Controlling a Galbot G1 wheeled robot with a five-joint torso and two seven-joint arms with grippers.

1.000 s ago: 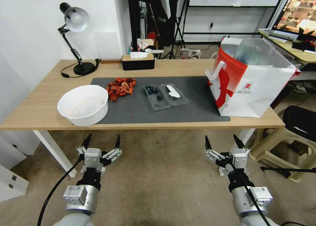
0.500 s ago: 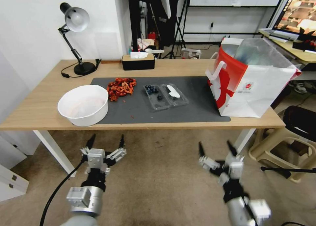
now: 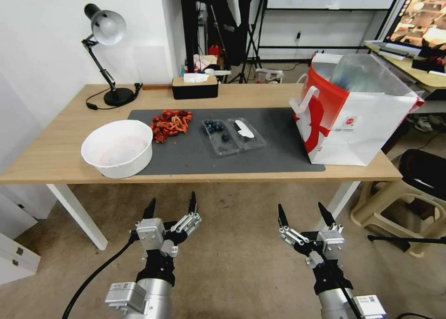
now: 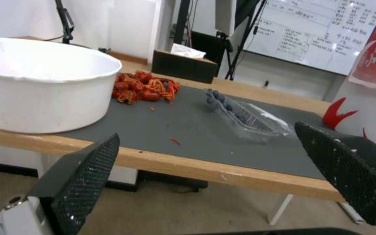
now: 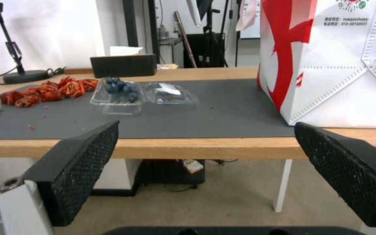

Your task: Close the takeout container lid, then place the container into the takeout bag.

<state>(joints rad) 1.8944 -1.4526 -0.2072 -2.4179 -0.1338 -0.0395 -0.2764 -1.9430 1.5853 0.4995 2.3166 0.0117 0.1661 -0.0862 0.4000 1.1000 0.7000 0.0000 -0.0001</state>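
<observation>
The scene was bright and evenly lit, with soft shadows under the table (image 3: 55,161). The desk lamp (image 3: 106,27) appeared unlit. Glare washed the whiteboard (image 4: 323,36). Straight lines bowed toward the head view's edges.

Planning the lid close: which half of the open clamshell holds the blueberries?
The half of the takeout container toward the white bowl holds the blueberries. The half toward the takeout bag is the lid, with only a white label.

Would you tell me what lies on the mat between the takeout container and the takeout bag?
Only bare grey mat separates the takeout container from the takeout bag, per the head view.
</observation>
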